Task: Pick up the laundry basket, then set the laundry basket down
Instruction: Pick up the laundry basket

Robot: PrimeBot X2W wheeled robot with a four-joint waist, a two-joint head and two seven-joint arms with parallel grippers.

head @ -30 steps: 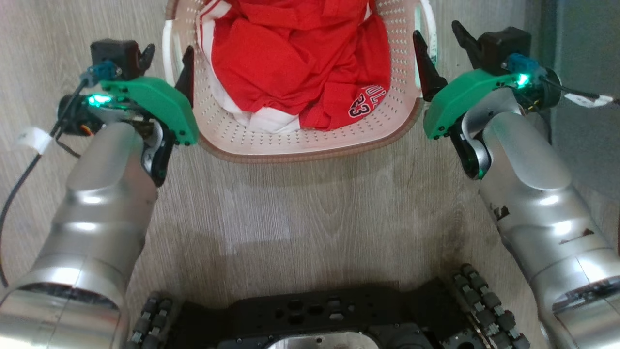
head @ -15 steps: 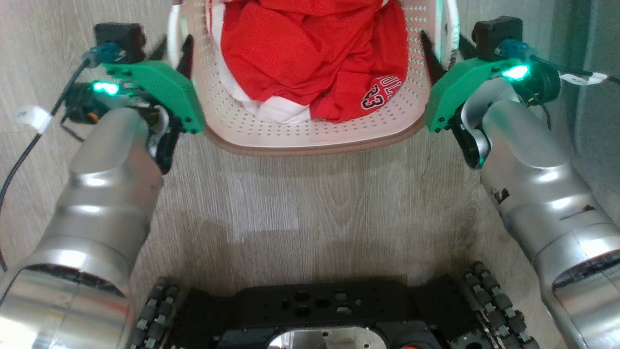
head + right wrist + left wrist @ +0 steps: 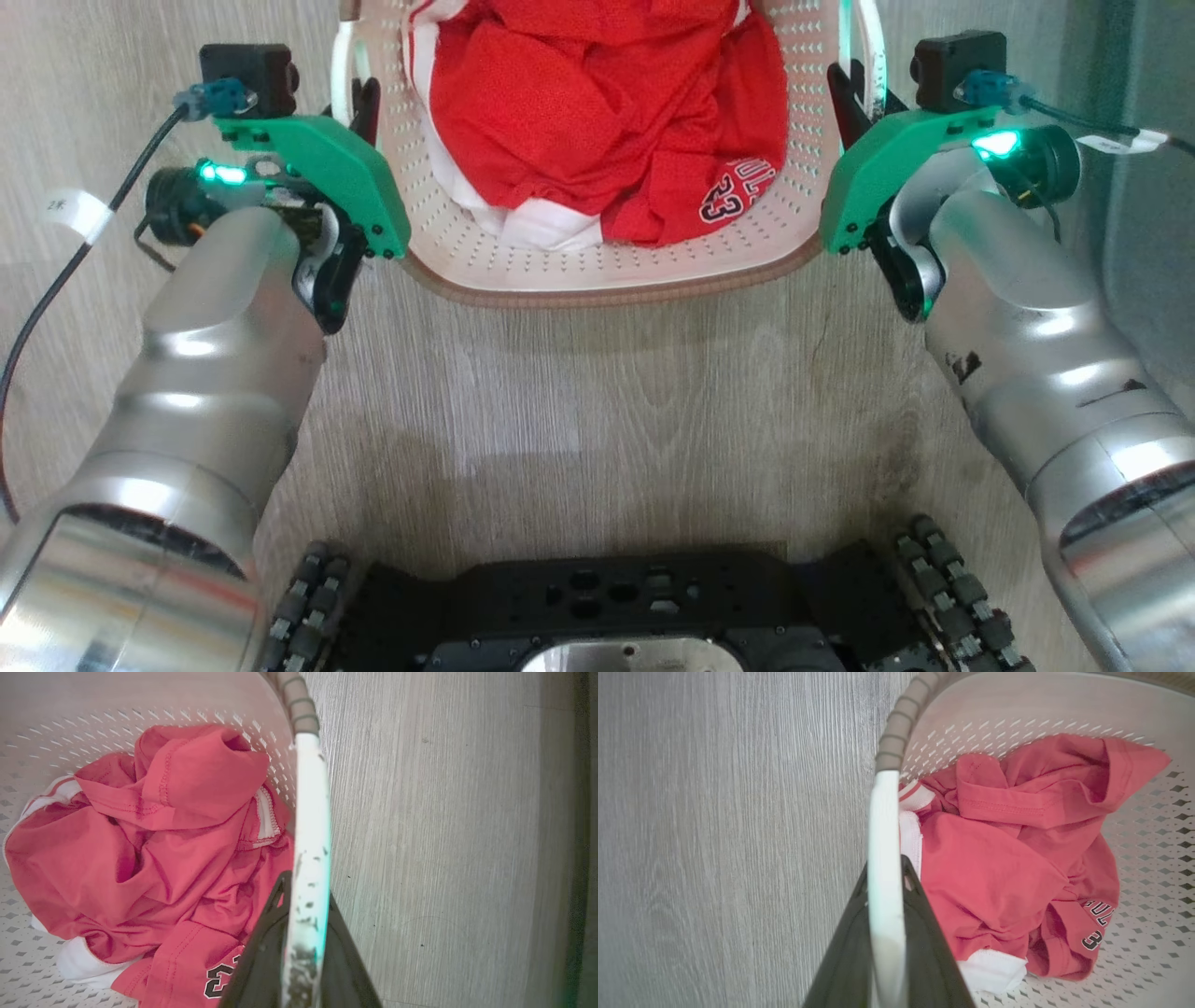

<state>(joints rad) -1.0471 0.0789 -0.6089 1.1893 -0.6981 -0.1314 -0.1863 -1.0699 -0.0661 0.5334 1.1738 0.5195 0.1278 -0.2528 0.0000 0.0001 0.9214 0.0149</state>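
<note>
Cream-white perforated laundry basket (image 3: 607,271), gripped at both handles, over grey wood-grain floor (image 3: 607,401).
Near to far: black wheeled base (image 3: 616,607); silver left forearm (image 3: 215,355) and right forearm (image 3: 1018,317); left tool (image 3: 350,98) pinched on the left white handle (image 3: 344,56), one dark finger on each side; right tool (image 3: 864,89) likewise clamped on the right white handle (image 3: 873,42); basket between the arms, brown rim nearest, red jersey (image 3: 597,121) with white trim, numbered 23, crumpled inside. Whether it rests on the floor: cannot tell.
</note>
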